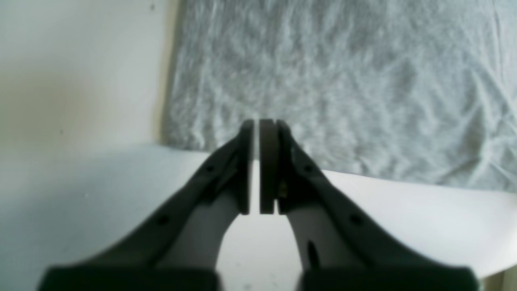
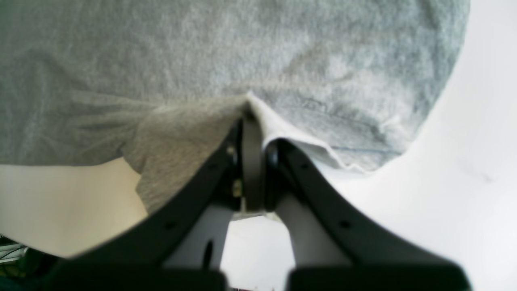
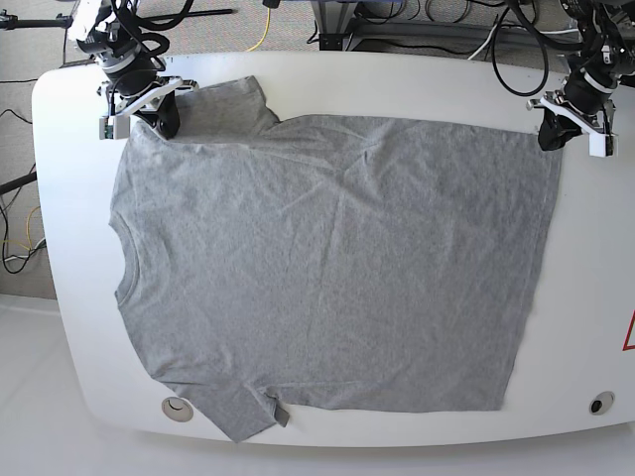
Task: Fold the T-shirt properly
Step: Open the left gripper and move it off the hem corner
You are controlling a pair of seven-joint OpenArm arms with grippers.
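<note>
The heather-grey T-shirt (image 3: 327, 268) lies spread flat on the white table (image 3: 69, 297), plain side up, with the neck at the left and the hem at the right. My right gripper (image 3: 164, 124) is at the far left shoulder by the sleeve. In the right wrist view it (image 2: 248, 117) is shut on a pinched ridge of the T-shirt (image 2: 202, 52). My left gripper (image 3: 552, 139) is at the far right hem corner. In the left wrist view it (image 1: 256, 123) is closed to a thin slit with nothing in it, its tips over the T-shirt's edge (image 1: 343, 81).
Cables (image 3: 298, 15) run along the floor behind the table. Two round marks (image 3: 179, 407) (image 3: 597, 404) sit near the table's front edge. A red sticker (image 3: 629, 332) is at the right edge. The near sleeve (image 3: 238, 412) reaches close to the front edge.
</note>
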